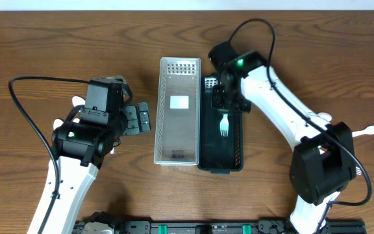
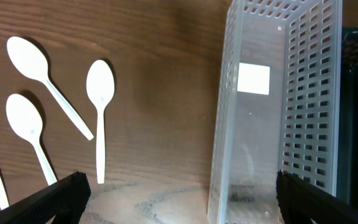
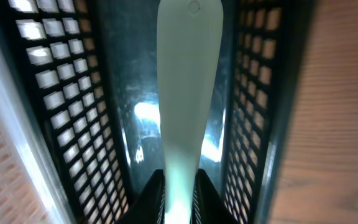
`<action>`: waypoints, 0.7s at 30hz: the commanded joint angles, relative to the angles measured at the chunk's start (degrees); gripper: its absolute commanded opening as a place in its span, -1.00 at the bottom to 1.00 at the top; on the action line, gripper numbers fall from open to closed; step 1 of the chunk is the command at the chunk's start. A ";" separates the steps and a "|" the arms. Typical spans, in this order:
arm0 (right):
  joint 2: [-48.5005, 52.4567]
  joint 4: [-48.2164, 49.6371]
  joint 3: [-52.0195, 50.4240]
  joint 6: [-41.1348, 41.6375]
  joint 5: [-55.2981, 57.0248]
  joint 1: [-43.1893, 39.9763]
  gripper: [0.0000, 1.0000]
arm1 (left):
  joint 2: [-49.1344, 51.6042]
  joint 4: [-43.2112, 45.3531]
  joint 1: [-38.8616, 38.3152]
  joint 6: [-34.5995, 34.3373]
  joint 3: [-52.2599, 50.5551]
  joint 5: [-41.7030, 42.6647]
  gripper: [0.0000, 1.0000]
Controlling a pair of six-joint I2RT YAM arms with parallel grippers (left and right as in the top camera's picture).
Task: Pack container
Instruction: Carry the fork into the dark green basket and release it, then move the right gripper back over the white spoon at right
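Right fingers [image 3: 149, 198] clamped on a white fork [image 3: 188, 93] over the black basket [image 1: 242, 130] right of centre, left fingers [image 2: 55, 199] wide apart, clear basket [image 1: 160, 117] with white label [image 1: 178, 101] apparently blank.

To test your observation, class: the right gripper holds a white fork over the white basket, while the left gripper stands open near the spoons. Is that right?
Not quite. The right gripper holds the fork over the black basket, not the white basket beside it, as the overhead view shows. The left gripper does stand open near the spoons.
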 commanded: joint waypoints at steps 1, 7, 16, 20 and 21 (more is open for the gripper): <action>0.20 2.45 -3.34 -0.94 -0.35 1.42 -0.97 | -0.20 -0.22 0.28 -0.09 0.68 -0.72 0.96; 0.20 3.72 -4.94 -2.62 -0.37 2.10 -0.18 | -0.20 -0.22 0.28 -0.09 0.68 -0.70 0.96; -0.20 8.68 -4.52 -6.01 -4.02 1.70 0.46 | -0.20 -0.22 0.28 -0.07 0.68 -0.72 0.96; -1.70 7.87 -0.31 -5.95 2.89 0.92 0.36 | -0.20 -0.20 0.28 -0.07 0.68 -0.72 0.96; -2.34 6.93 1.79 -5.99 5.09 0.59 0.36 | -0.20 -0.20 0.28 -0.07 0.68 -0.72 0.96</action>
